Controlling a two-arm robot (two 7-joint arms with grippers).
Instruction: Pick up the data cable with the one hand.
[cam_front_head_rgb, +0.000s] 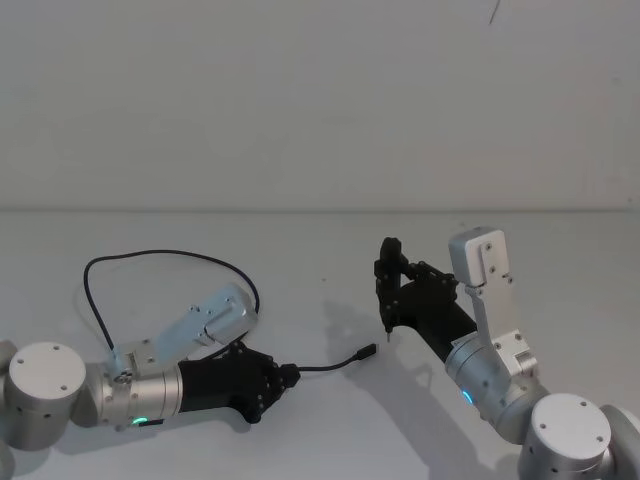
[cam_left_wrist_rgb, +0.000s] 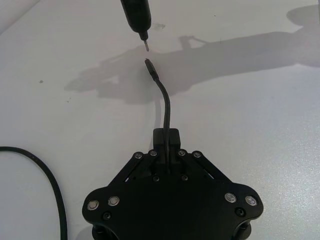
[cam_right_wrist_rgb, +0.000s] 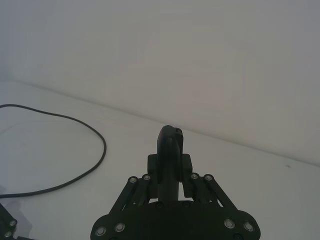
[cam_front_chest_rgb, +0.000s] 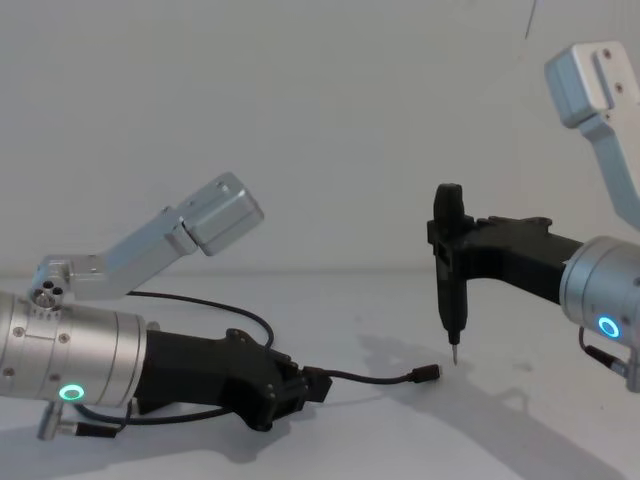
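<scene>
Partly, the left pincer (cam_left_wrist_rgb: 166, 137) hides the clamped data cable (cam_left_wrist_rgb: 164, 97).

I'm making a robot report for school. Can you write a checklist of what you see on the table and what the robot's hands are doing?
Surface: plain white table, bare apart from the cable.
Job's things: black data cable loops behind the left arm; its free plug sticks out past the fingers, just above the table.
Clutter: nothing seen.
Hands: left hand, green ring on its wrist, is low over the table and shut on the data cable near one end. Right hand, blue ring, is shut on a slim black tool held upright, tip pointing down close to the plug.
Cables: only the data cable and a short wire at each wrist.
Surroundings: plain white wall.
</scene>
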